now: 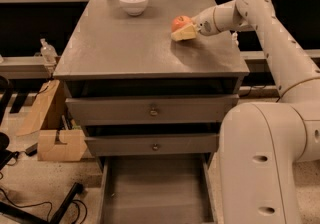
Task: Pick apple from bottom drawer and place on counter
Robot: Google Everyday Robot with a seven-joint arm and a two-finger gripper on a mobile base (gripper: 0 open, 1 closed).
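The bottom drawer (150, 188) stands pulled out at the lower middle of the frame. Its front end is cut off by the bottom edge, and its right wall is clear of the robot's big white body (260, 163), which fills the lower right corner. What shows of the drawer's floor is bare grey. The far side of the pincer (180, 29) is hidden behind the fruit, so only one pale yellowish finger (186, 33) can be made out. Whether the fruit touches the desk (125, 43) is hard to judge; a dim shadow lies on the surface just below and to the right of it. The white arm (265, 33) rises from the body along the right edge, bends at the upper right, and reaches leftward with its wrist roughly level over the right rear part of the desk. The pincer is at the arm's left tip, in the upper middle of the frame, and is open at the apple (181, 21). The apple sits against the upper left of the visible finger, with its red top showing above it. It is over the desk's right rear area, well apart from the white bowl (133, 2) at the rear left. Two wider drawers with knobs (152, 111) sit slightly open between the desk top and the bottom drawer.
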